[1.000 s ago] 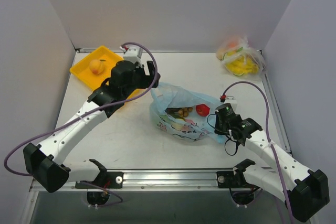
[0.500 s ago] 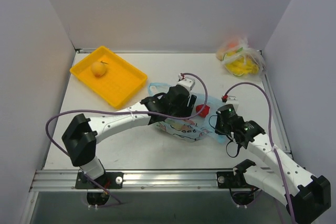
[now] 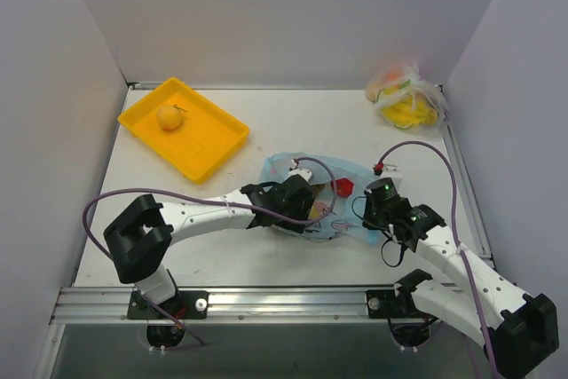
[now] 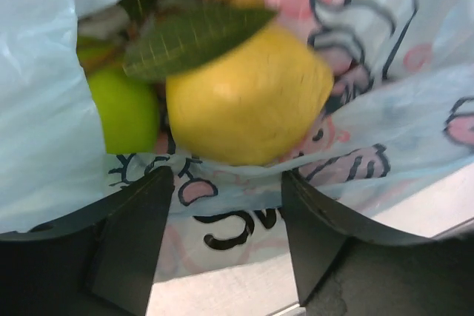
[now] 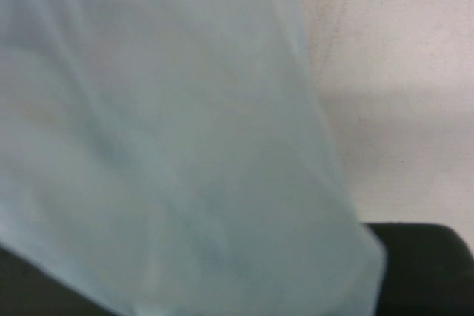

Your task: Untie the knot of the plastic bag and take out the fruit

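Top camera first. The plastic bag lies on the surface between the two arms. Its mouth looks open to us and we can't spot any knot. The left end effector is down in that mouth, with a red apple just to its right. The right end effector sits at the bag's right edge. One round orange fruit is in the yellow tray, well apart at the back left.

Left wrist: the end effector is spread wide. Its fingers are still short of a yellow pear, with a green apple touching the pear's left side. A lip of printed film lies across the gap. We'd push in past that lip so the pads land on pear only, then squeeze gently at the widest part and lift slowly.

Right wrist: mostly blue film. We can't tell if it's clamped or loose.
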`<state>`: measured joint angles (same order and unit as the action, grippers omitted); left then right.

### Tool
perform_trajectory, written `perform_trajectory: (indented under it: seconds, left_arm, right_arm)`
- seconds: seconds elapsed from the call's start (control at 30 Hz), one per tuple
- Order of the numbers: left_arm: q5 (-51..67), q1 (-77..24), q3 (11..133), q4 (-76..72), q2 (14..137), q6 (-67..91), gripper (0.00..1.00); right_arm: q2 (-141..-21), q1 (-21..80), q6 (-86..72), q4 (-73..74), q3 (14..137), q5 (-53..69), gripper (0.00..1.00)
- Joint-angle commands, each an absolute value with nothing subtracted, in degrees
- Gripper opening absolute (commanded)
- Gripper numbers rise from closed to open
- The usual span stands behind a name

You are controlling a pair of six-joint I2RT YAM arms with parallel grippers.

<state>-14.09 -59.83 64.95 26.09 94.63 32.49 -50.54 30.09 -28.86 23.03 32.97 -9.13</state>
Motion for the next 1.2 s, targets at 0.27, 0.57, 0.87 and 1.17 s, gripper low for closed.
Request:
perform_trajectory:
  seconds: [0.27, 0.57, 0.87, 1.17]
  left_arm:
    - [-14.06, -61.7, 57.66, 24.0, 91.84, 41.84, 0.68]
    - [-12.22, -61.79, 58.98, 16.96, 94.49, 44.38, 0.8]
    - [-17.83, -61.96, 56.78, 18.36, 81.93, 54.04, 0.94]
    - [-22.76, -62.31, 59.94, 21.09, 83.83, 62.58, 0.94]
  right_arm:
    - [-52.03, 30.06, -29.71, 21.62, 32.52, -9.76, 0.07]
    - [-50.71, 30.06, -29.45, 21.62, 32.87, -9.49, 0.08]
    - [-50.1, 29.97, -30.06, 21.36, 31.91, -10.9, 0.08]
    - [-48.6, 29.97, -29.88, 20.48, 30.68, -11.25, 0.09]
